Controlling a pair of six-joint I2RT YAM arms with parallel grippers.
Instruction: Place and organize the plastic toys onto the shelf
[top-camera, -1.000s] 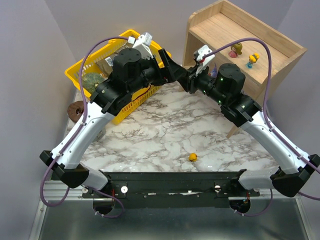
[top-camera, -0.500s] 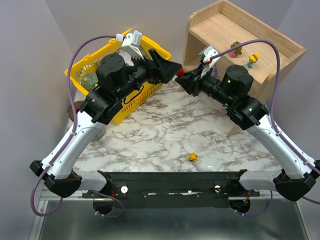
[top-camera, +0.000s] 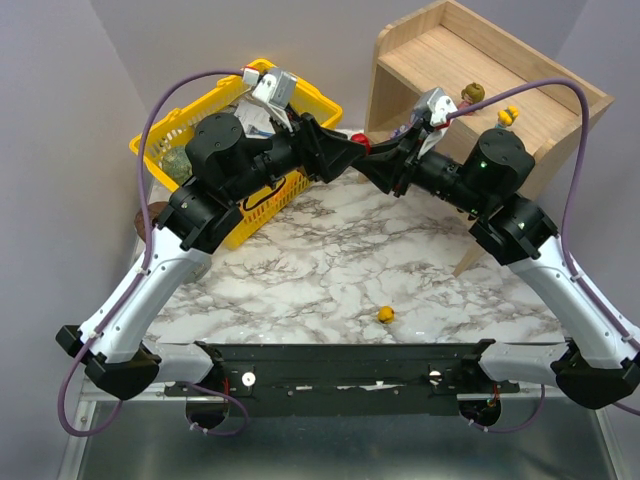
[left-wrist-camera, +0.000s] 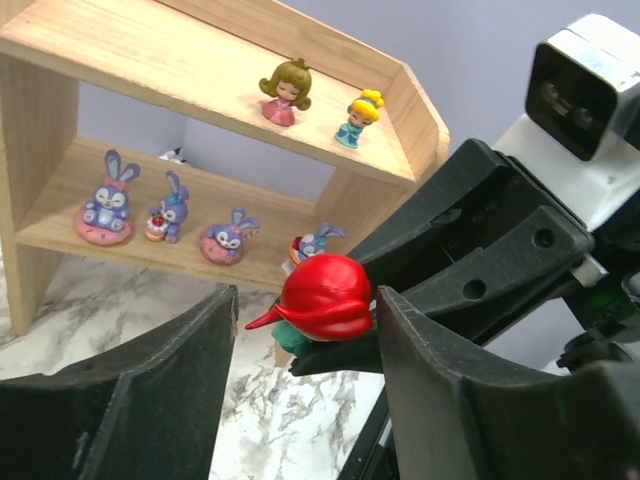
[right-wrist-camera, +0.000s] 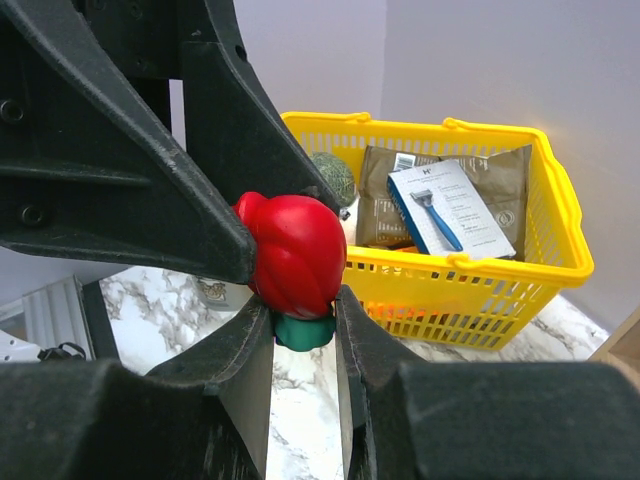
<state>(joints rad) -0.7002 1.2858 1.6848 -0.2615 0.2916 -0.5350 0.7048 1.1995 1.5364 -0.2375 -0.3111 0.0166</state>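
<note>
Wood shelf (left-wrist-camera: 120, 50): 4 bunnies (left-wrist-camera: 107, 205), 2 dolls (left-wrist-camera: 283, 92) | R gripper (right-wrist-camera: 303, 335) clamps red toy (left-wrist-camera: 325, 297) | L gripper (left-wrist-camera: 306, 292) agape, maybe touching

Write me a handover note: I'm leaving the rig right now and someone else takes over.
Left gripper: open, fingers either side of the red toy.
Right gripper: shut on the red toy's green base, held mid-air near the shelf.
Done: four purple long-eared toys are on the lower tier and two figurines on the upper.
Left: shelve the red toy, then the yellow toy lying on the table.
</note>
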